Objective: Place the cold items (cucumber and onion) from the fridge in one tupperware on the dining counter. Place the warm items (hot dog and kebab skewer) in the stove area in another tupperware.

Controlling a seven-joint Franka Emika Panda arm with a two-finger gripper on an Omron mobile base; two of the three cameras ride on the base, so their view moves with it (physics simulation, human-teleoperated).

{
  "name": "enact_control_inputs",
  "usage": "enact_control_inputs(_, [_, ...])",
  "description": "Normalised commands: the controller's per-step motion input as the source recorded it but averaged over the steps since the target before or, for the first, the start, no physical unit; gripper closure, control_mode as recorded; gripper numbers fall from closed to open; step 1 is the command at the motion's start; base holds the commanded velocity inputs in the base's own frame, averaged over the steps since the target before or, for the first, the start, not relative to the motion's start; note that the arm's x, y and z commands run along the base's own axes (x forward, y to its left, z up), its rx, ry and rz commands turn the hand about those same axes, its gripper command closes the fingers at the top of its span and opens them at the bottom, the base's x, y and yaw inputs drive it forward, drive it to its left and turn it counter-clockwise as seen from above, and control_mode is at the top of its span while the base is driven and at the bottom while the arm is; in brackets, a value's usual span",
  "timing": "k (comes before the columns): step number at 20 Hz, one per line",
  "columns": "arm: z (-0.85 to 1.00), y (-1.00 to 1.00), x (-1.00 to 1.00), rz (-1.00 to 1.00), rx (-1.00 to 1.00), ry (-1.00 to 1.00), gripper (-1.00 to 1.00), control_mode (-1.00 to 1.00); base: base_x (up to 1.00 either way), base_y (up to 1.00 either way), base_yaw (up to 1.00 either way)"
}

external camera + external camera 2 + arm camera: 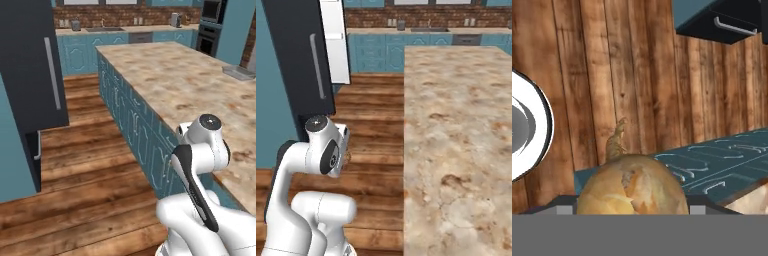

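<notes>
You see the onion (632,187) with a dry, papery tan skin, flaky and a little wrinkled, ending in a thin dried tip. The floor (90,165) looks like brown wooden planks with visible grain and a soft sheen. The dining counter (456,125) has a beige-brown marbled stone top, smooth and matt, over teal panelled fronts. The fridge (30,65) is matt black with a silver metal handle. The arm (321,150) looks like glossy white plastic with dark joints.

No readable text, label, brand, number or sign appears anywhere: the fridge (35,65) door is plain black, and the dining counter (200,95) beside it carries only its marbled pattern.
</notes>
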Motion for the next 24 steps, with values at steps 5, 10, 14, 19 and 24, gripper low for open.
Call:
enact_control_inputs(5, [0.0,0.0,0.0,0.0,0.0,0.0,1.0,1.0,-1.0,-0.15,0.0])
enact_control_inputs(10, [0.0,0.0,0.0,0.0,0.0,0.0,1.0,1.0,-1.0,-0.11,0.0])
enact_control_inputs(14, [0.0,0.0,0.0,0.0,0.0,0.0,1.0,1.0,-1.0,-0.11,0.0])
enact_control_inputs(19, [0.0,0.0,0.0,0.0,0.0,0.0,1.0,1.0,-1.0,-0.26,0.0])
enact_control_inputs(24, [0.0,0.0,0.0,0.0,0.0,0.0,1.0,1.0,-0.75,-0.87,0.0])
